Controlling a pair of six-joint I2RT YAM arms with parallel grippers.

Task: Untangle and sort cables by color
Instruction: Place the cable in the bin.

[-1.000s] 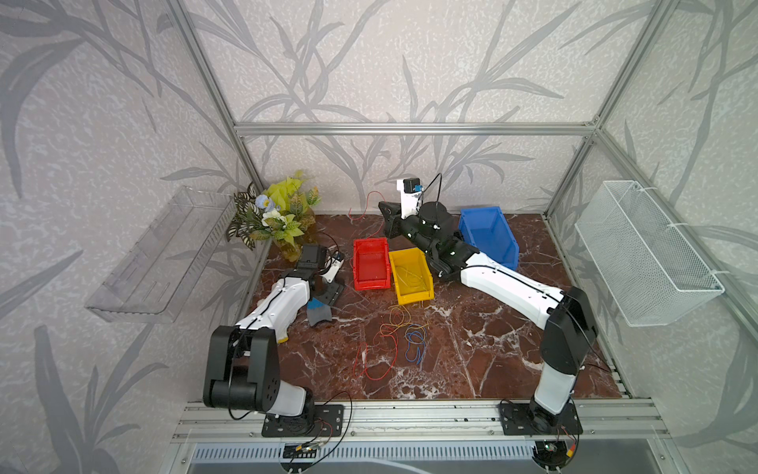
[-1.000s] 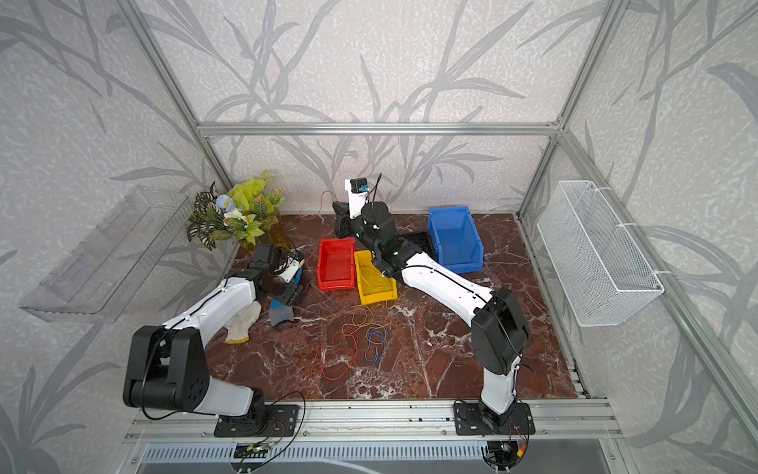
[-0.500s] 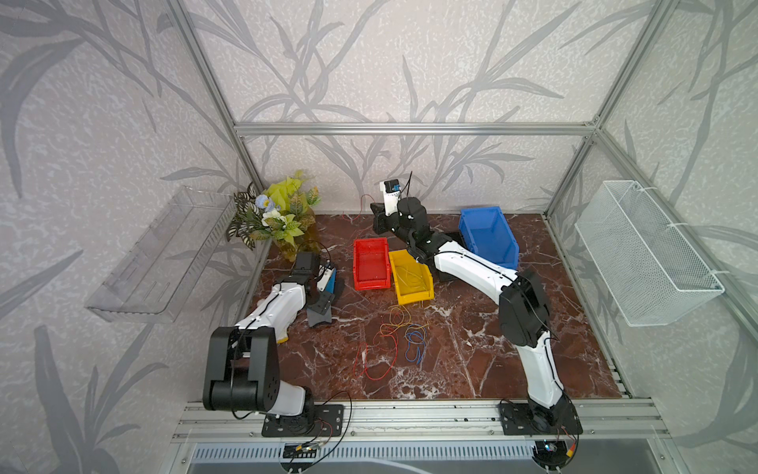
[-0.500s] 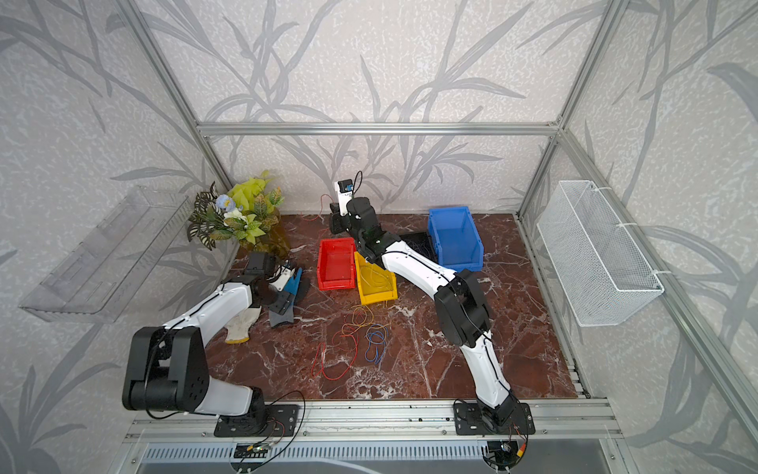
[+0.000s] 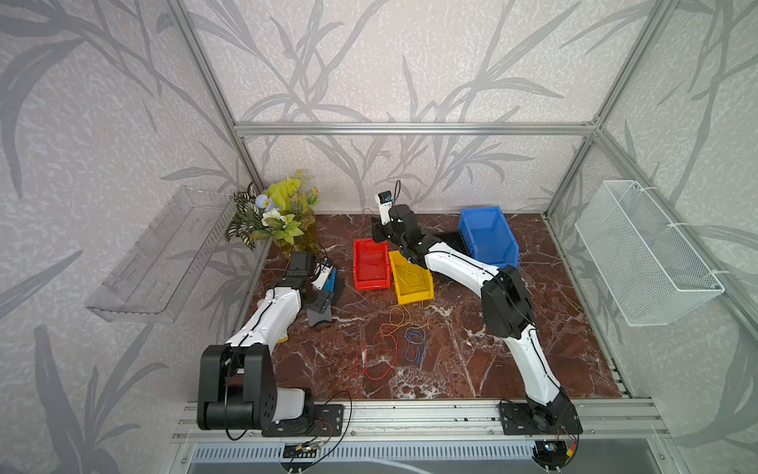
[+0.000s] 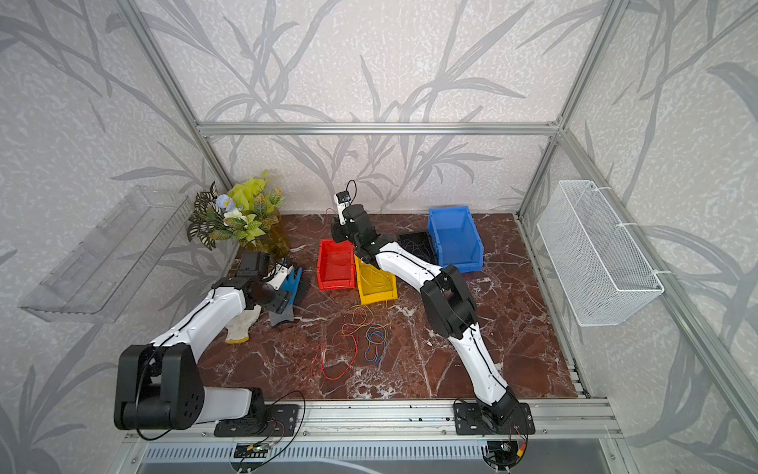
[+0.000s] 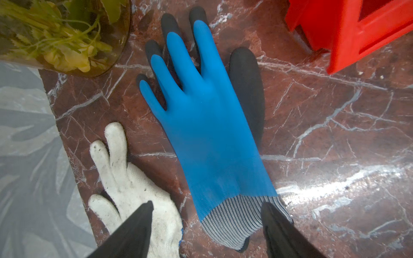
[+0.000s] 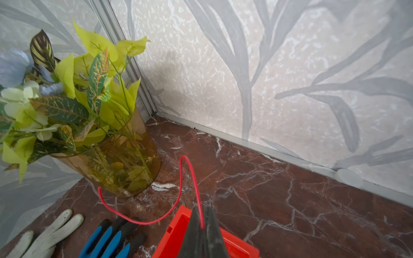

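Red cable (image 8: 194, 181) in clenched right end effector (image 8: 202, 210) by red bin (image 8: 178, 232); left end effector (image 7: 206, 203) released above blue glove (image 7: 201, 111).

No writing, label, brand, number or sign could be read on anything in any view.

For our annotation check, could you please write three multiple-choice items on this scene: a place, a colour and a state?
1. The right gripper is over: A the red bin; B the blue bin; C the wire basket.
2. Its cable is: A blue; B red; C yellow.
3. The left gripper is: A shut on a cable; B shut on a white glove; C open over the blue glove.
Key: A, it hangs above the bin's corner; B, a red loop leaves it; C, jaws apart.
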